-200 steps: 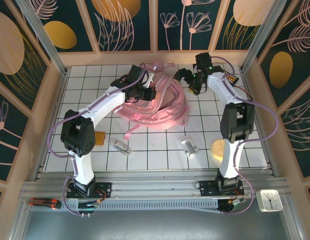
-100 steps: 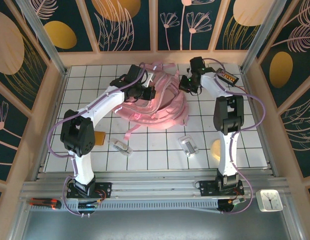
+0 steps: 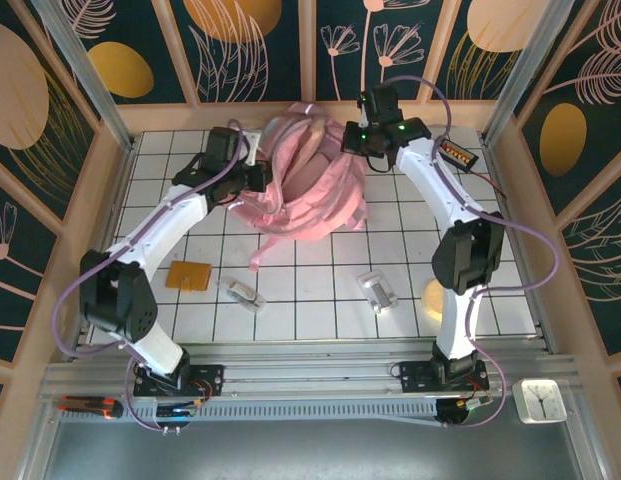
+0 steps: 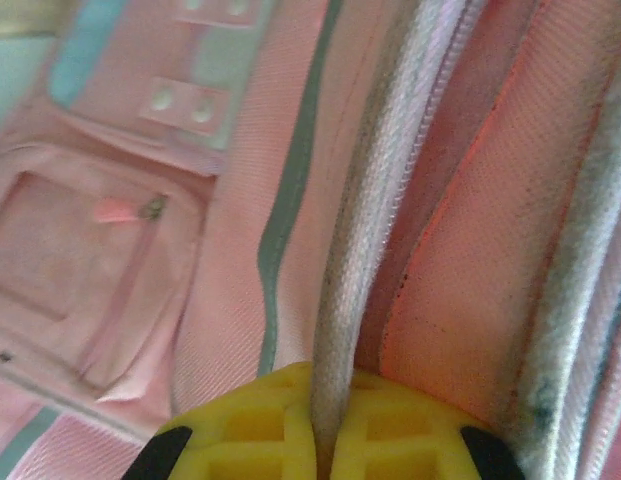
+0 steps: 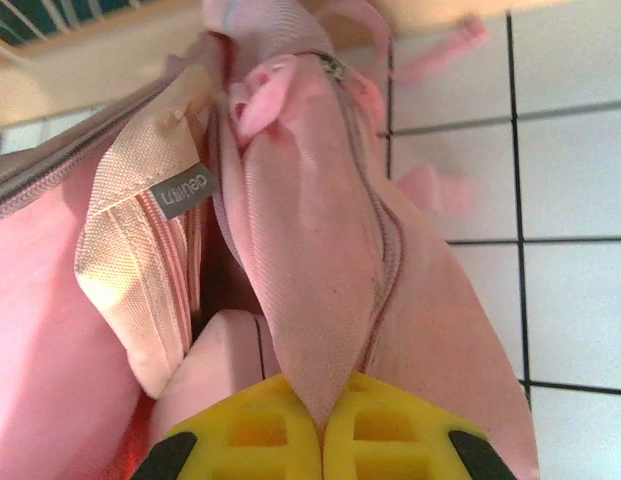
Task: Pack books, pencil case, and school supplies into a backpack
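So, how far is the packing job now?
Done: I cannot see anything packed inside. In hand: the left gripper and right gripper each pinch fabric of the pink backpack, holding it. To do: the orange-brown pad and two silver clips lie on the table, unpacked.

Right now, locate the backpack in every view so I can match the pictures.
Top external: backpack at far centre of the table.
Left wrist: across the frame, zip edge pinched in the left gripper at bottom.
Right wrist: centre-left, a fold pinched in the right gripper.
Shared landmark: white gridded table, top and right wrist views.
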`<state>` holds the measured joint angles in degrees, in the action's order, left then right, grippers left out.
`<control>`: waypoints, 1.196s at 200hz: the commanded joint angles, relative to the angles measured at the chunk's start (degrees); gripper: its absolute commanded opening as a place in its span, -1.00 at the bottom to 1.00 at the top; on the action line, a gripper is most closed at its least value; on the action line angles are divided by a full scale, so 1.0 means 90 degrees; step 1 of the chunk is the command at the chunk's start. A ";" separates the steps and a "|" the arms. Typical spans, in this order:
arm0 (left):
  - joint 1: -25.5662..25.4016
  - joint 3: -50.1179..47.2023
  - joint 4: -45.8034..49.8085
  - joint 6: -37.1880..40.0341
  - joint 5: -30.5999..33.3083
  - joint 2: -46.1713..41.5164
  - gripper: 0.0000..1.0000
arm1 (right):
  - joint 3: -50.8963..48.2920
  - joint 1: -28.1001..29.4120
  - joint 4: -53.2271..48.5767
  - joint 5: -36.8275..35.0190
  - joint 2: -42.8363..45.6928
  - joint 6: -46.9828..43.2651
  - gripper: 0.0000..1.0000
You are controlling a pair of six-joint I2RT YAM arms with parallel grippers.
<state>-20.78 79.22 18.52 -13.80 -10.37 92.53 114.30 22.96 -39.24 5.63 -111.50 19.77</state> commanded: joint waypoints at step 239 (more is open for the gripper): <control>-0.0055 -0.1204 -0.1911 -0.0465 -0.0954 -0.0341 -1.00 | -0.0456 -0.0369 0.2215 0.2382 -0.1667 0.1577 -1.00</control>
<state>-20.97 67.59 8.14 -16.82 -17.39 89.34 104.71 17.74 -19.73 24.23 -123.09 32.67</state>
